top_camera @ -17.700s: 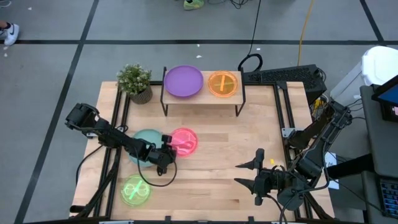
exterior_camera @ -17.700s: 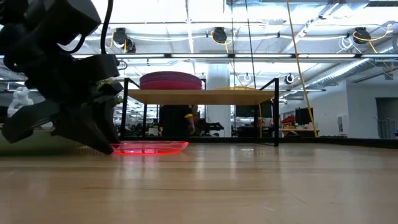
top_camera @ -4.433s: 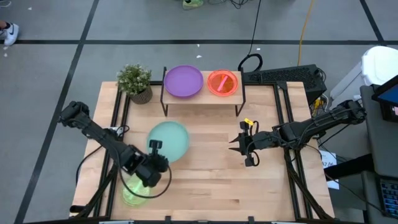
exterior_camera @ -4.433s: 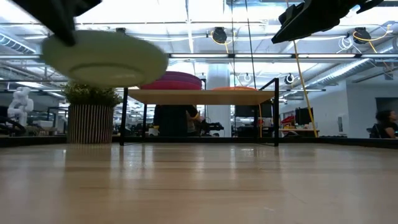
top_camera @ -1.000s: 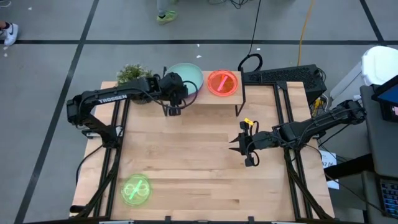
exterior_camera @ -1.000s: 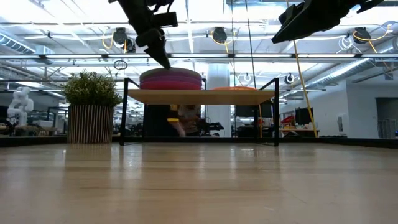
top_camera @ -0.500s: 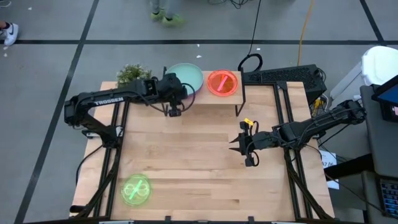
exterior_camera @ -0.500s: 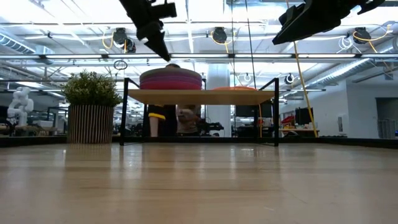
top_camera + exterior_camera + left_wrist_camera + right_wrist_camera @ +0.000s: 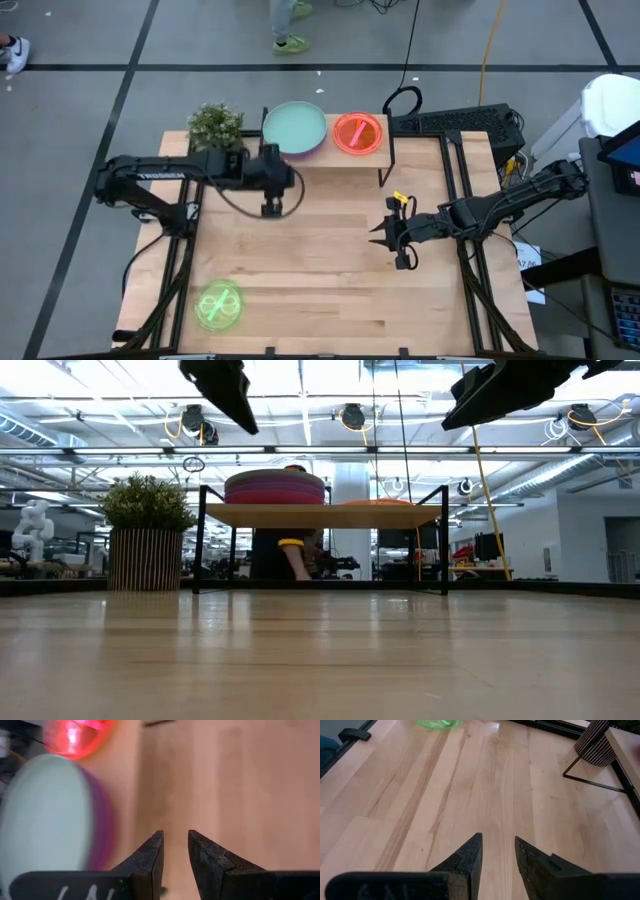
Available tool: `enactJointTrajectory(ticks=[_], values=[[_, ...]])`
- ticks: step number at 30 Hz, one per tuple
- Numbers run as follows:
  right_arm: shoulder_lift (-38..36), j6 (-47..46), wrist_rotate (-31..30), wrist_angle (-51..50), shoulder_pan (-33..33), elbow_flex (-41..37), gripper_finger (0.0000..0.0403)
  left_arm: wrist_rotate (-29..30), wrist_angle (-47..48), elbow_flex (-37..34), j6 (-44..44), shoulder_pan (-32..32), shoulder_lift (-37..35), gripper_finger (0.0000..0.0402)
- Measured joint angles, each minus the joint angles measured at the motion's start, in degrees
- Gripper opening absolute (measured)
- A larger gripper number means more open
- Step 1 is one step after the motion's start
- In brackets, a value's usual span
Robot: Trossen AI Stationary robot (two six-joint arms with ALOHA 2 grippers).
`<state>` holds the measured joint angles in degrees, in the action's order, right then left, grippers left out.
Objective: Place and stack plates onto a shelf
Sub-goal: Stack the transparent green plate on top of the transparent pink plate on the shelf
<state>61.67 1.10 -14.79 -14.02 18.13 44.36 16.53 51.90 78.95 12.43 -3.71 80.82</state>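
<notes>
the teal plate (image 9: 294, 127) lies on top of the purple stack on the shelf (image 9: 325, 158), beside the pink plate (image 9: 357, 132). the one plate left off the shelf, the lime-green plate (image 9: 218, 305), lies on the counter (image 9: 330, 280) at the corner farthest from the shelf on the left arm's side. the left claw (image 9: 271, 208) hangs just in front of the shelf, fingers a little apart and holding nothing. the right claw (image 9: 383, 238) waits farther from the shelf, fingers apart and empty. the green plate is round, so no axis matters; judging by reach, it falls to the left arm, whose base is nearer.
</notes>
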Motion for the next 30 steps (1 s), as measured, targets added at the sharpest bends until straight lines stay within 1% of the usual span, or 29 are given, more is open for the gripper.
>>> enactJointTrajectory(ticks=[5,9,14,18,21,25,30], values=[[0.00,-0.83,0.03,-0.02,0.02,0.00,0.0100,-0.06,5.77,-0.02,-8.64,7.70,0.02,0.0095],[0.01,-1.94,0.04,-0.69,0.40,0.00,0.0100,-0.04,9.39,-0.02,-16.52,15.55,0.04,0.0095],[0.00,-2.04,-0.02,-0.59,1.10,0.00,0.0100,-0.20,11.37,-0.02,-24.98,25.59,0.28,0.0095],[0.00,-2.97,0.00,0.71,1.18,0.00,0.0100,-0.19,11.26,-1.12,-29.69,32.68,0.78,0.0095],[0.00,-3.26,0.02,2.17,1.18,0.00,0.0100,-0.25,10.45,-4.47,-32.74,37.41,0.65,0.0095],[0.00,-3.14,0.08,3.05,1.18,0.00,0.0100,-0.79,9.22,-11.54,-38.67,42.06,0.72,0.0095],[0.00,-3.04,0.07,3.05,1.18,0.00,0.0100,-7.62,3.29,-20.33,-45.19,45.38,0.76,0.0095]])
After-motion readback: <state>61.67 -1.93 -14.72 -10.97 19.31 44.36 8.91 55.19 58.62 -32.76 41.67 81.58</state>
